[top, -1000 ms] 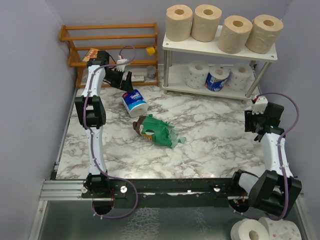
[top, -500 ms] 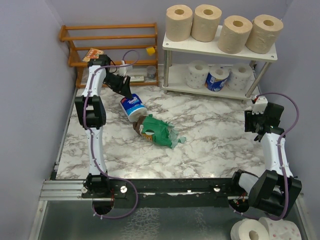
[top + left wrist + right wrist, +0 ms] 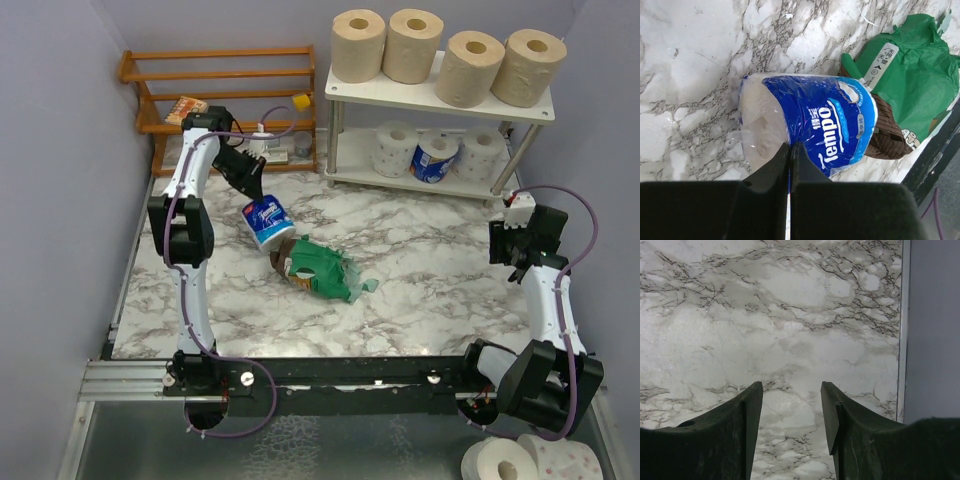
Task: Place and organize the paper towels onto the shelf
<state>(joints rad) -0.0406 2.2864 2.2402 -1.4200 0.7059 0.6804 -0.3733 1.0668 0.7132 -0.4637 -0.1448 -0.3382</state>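
Observation:
A blue-wrapped paper towel (image 3: 268, 222) (image 3: 810, 120) lies on its side on the marble table, touching the green and brown wrapped roll (image 3: 320, 268) (image 3: 910, 75). My left gripper (image 3: 252, 188) (image 3: 790, 145) is shut, its tips against the blue wrapper; I cannot tell if any film is pinched. The white shelf (image 3: 400, 95) holds several tan rolls (image 3: 358, 45) on top, with two white rolls (image 3: 397, 148) and a blue one (image 3: 434, 158) below. My right gripper (image 3: 512, 255) (image 3: 791, 390) hangs open over bare marble at the right edge.
An orange-brown wooden rack (image 3: 220, 75) with small items stands at the back left, just behind the left arm. Two more rolls (image 3: 500, 462) lie off the table at the near right. A wall runs close along the right gripper's side.
The left gripper went from open to shut while moving toward me onto the blue-wrapped roll. The roll and the green-wrapped one slid slightly nearer. The right arm stayed still.

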